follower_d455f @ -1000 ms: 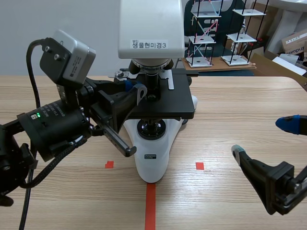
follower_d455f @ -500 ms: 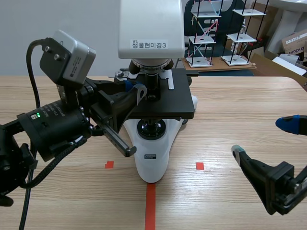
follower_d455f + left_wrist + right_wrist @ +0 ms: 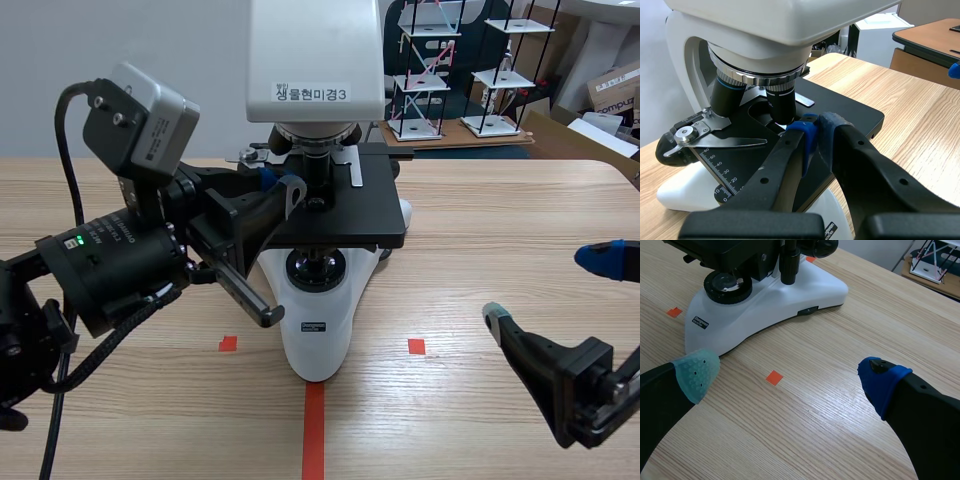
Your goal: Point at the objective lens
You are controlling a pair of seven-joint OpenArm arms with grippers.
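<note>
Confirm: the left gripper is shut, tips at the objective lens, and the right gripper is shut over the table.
No: the right gripper is open over the table, as the right wrist view shows. The left gripper is shut, tips at the objective lens.

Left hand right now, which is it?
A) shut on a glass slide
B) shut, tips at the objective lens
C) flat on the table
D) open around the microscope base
B: the left wrist view shows the left hand with its fingers meeting on nothing, tips right by the objective lens above the stage.
</note>
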